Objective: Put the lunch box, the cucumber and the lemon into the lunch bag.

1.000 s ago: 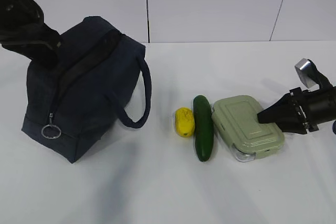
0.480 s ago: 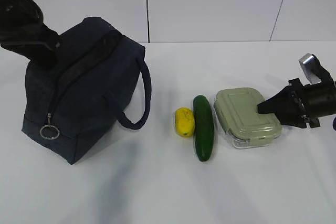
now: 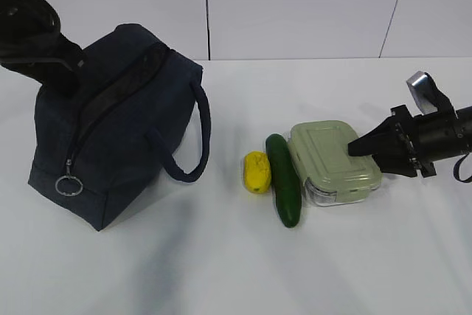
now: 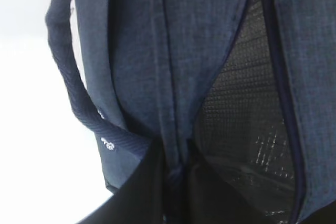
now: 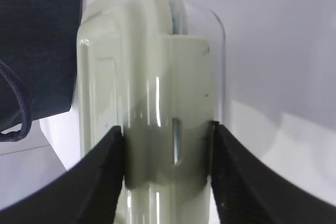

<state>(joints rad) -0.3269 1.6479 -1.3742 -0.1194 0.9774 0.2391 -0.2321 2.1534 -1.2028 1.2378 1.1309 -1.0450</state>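
1. Lunch box (image 3: 335,160): clear rectangular tub with rounded corners under a pale sage-green lid with a raised inner panel. In the wrist view (image 5: 152,103) a clip tab shows at the near end and the clear wall shows past the lid edge.
2. Right gripper (image 3: 363,147) comes in from the right side of the lunch box; its two black fingers (image 5: 105,182) grip the box's near end, one on top of the lid and one under the box. Clamped on the box. Whether the box is off the table (image 3: 221,256) or resting on it, cannot tell.
3. Cucumber (image 3: 283,179): smooth, dark green, slightly curved, lying against the left side of the lunch box.
4. Lemon (image 3: 257,171): small, bright yellow, just left of the cucumber, so further left of the lunch box.
5. Lunch bag (image 3: 110,130): dark navy fabric, loop handle, metal ring pull; well left of the lunch box.
6. Left gripper (image 4: 176,177): dark fingers either side of a fold of bag fabric beside black mesh lining; closed on it.
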